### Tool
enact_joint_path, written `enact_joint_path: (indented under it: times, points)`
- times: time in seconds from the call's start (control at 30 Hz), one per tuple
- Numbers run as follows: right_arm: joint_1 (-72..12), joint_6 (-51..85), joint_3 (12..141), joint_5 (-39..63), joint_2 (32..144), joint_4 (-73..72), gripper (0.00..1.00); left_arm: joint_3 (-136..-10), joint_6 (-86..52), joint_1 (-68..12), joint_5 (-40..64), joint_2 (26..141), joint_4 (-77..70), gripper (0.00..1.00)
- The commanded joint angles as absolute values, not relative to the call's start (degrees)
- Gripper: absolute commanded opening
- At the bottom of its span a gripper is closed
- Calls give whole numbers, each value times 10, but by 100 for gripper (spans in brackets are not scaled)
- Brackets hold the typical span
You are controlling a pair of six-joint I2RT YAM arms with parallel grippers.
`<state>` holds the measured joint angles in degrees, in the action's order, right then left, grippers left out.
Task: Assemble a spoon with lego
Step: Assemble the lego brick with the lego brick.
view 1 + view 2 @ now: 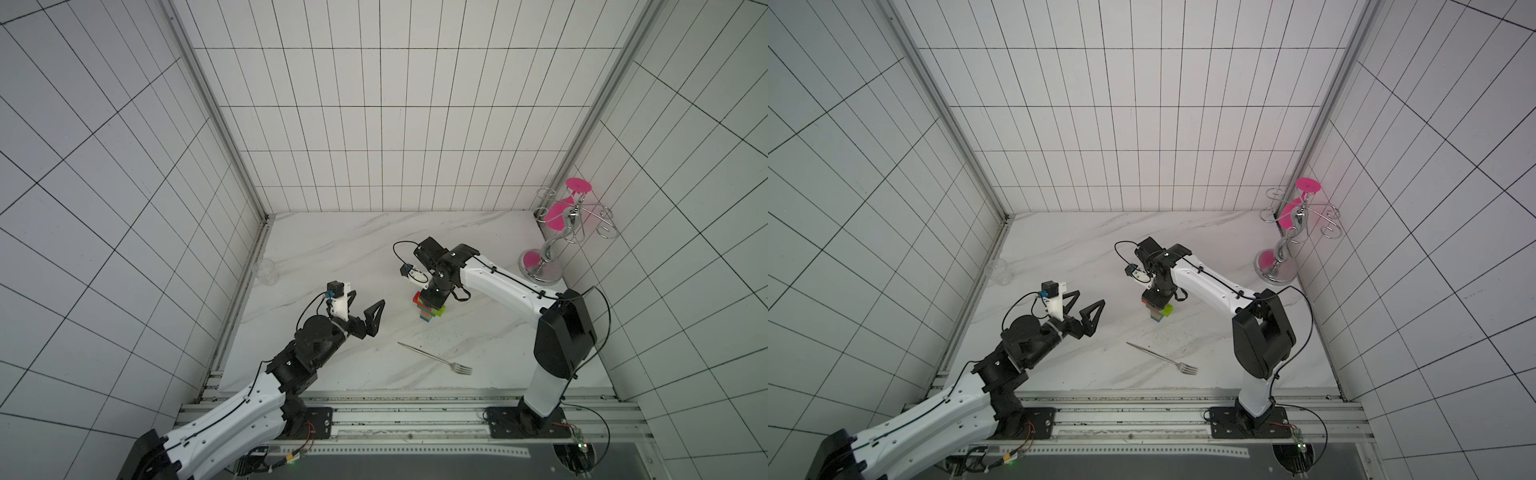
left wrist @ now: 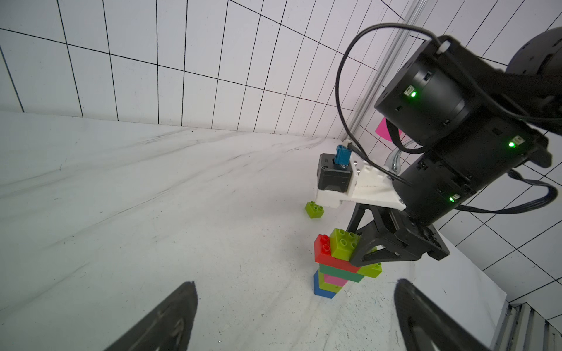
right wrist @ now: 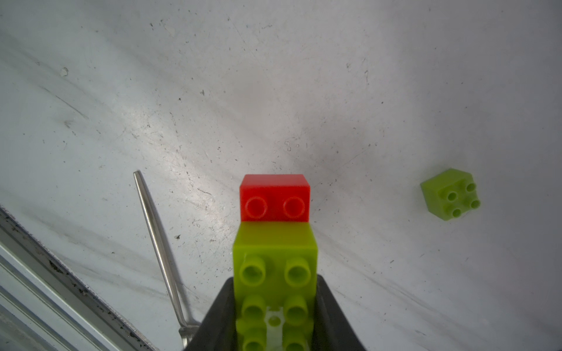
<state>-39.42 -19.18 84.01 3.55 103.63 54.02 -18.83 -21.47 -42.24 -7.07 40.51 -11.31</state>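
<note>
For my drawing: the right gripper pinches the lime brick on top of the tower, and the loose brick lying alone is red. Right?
No: the loose brick is lime green, not red; the right wrist view shows it. The right gripper does pinch the lime brick atop the tower.

Two arms [image 1: 232, 415] [image 1: 498, 282] counted, one brick spoon [image 2: 334, 261], one loose lime brick [image 2: 314, 209], one fork [image 1: 435, 356], one metal stand [image 1: 544, 274], one clear cup [image 1: 266, 272].
</note>
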Motion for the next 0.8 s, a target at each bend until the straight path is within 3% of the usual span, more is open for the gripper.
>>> enact_joint_path:
  times: [0.0, 0.33, 0.77]
  points:
    - [-403, -221, 766, 47, 1122, 545, 8, -184, -212, -423, -72, 398, -107, 99]
    - [-405, -380, 907, 66, 1095, 641, 12, -183, -209, -423, -82, 397, -105, 99]
    - [-403, -536, 968, 115, 1117, 635, 18, -182, -203, -423, -92, 399, -105, 99]
